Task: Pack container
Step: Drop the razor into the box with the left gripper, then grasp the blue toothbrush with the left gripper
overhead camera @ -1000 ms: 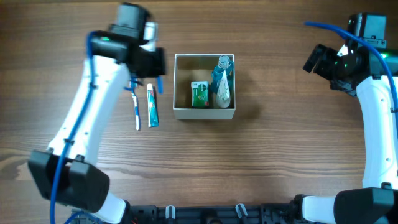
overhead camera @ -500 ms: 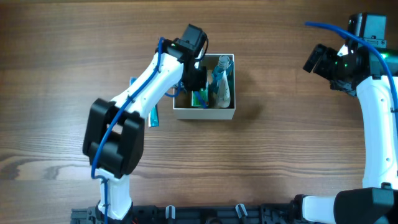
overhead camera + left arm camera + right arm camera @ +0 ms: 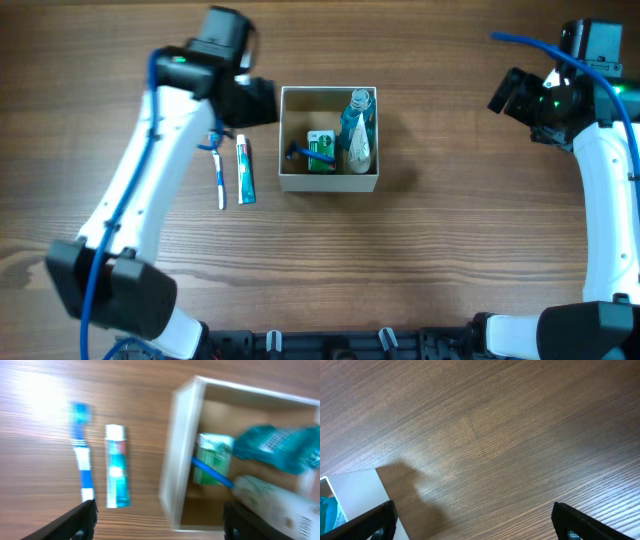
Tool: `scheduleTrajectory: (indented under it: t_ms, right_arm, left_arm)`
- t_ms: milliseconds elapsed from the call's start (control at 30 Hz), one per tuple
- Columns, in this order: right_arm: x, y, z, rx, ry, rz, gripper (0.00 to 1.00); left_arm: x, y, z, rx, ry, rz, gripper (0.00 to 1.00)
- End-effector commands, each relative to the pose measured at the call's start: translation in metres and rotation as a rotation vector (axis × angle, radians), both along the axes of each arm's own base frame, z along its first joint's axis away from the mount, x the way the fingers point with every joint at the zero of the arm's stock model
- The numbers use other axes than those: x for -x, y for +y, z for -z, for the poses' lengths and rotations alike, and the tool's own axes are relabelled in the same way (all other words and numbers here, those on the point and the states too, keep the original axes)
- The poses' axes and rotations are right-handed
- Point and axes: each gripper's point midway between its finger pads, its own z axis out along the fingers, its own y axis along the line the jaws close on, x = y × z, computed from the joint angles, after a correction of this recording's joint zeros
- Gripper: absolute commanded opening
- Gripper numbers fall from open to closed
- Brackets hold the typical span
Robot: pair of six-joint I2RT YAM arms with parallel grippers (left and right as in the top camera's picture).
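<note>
The container (image 3: 329,181) is a square white-walled box with a tan floor. In it lie a green-and-white packet (image 3: 320,152), a teal bottle (image 3: 356,118), a white tube (image 3: 361,148) and a thin blue stick (image 3: 299,152). My left gripper (image 3: 262,102) hovers just left of the box, open and empty. In the left wrist view my left gripper (image 3: 160,525) frames the container's left wall (image 3: 181,455), with the packet (image 3: 213,452) and the blue stick (image 3: 212,473) beyond it. My right gripper (image 3: 512,95) hangs open far right of the box.
A blue-and-white toothbrush (image 3: 219,172) and a teal toothpaste tube (image 3: 244,171) lie side by side on the wooden table, left of the container. The toothbrush (image 3: 82,460) and toothpaste (image 3: 116,470) also show in the left wrist view. A container corner (image 3: 350,502) shows in the right wrist view.
My left gripper swung over the container, opened, and came back to the box's left side. A blue stick now lies in the box. The right arm has not moved.
</note>
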Motion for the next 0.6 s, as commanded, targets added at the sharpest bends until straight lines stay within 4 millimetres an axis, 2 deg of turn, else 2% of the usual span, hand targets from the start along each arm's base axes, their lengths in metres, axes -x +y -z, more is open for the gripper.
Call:
scheduleTrajectory:
  t_ms: [0,200,267,367,433,567]
  right_arm:
    - [-0.004,0.0,0.0,-0.008,-0.006,0.008,1.0]
    - [-0.004,-0.001,0.0,-0.008,-0.006,0.008,1.0]
    - [-0.004,0.0,0.0,-0.008,-0.006,0.008,1.0]
    - [-0.004,-0.001,0.0,-0.008,-0.006,0.008,1.0]
    - [-0.004,0.0,0.0,-0.008,-0.006,0.008,1.0]
    - [-0.004,-0.001,0.0,-0.007,-0.006,0.008,1.0]
  left_arm:
    - [-0.003,0.055,0.016,-0.139,0.035,-0.083,0.83]
    - [0.014,0.087,0.082,-0.164,0.195,-0.145,0.81]
    - [0.016,0.095,0.103,-0.166,0.22,-0.164,0.75]
    - [0.017,0.104,0.122,-0.162,0.237,-0.184,0.73]
    - [0.017,0.104,0.132,-0.133,0.252,-0.179,0.72]
    - [0.019,0.09,0.157,-0.057,0.275,-0.077,0.67]
